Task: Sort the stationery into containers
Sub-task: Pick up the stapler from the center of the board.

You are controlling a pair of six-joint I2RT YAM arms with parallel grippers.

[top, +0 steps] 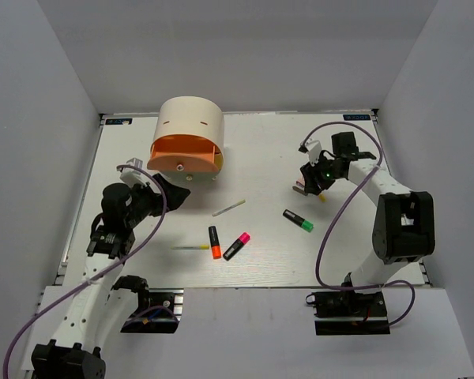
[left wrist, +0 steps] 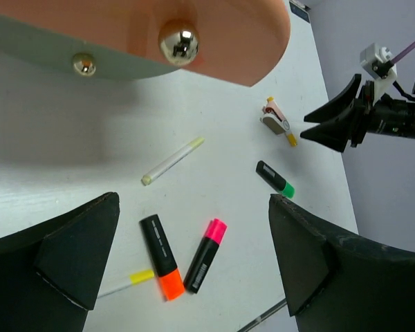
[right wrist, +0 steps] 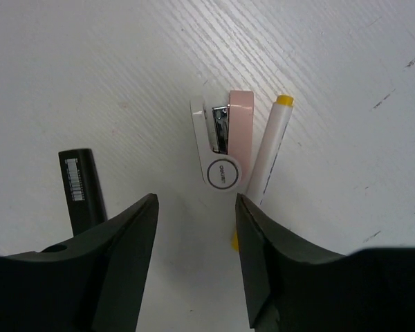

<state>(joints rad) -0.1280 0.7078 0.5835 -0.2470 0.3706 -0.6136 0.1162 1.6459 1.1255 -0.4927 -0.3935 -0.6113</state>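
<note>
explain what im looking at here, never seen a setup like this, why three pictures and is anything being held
Two robot arms are bolted to a white table, each ending in a two-finger pincer. One picture looks down from above; the other two come from cameras on each wrist. The left pincer is wide open near the cream cabinet with its orange drawer pulled out. The right pincer hangs open over a small pink-white stapler and a pale pen. Highlighters with orange, pink and green caps lie loose. Nothing is held.
</note>
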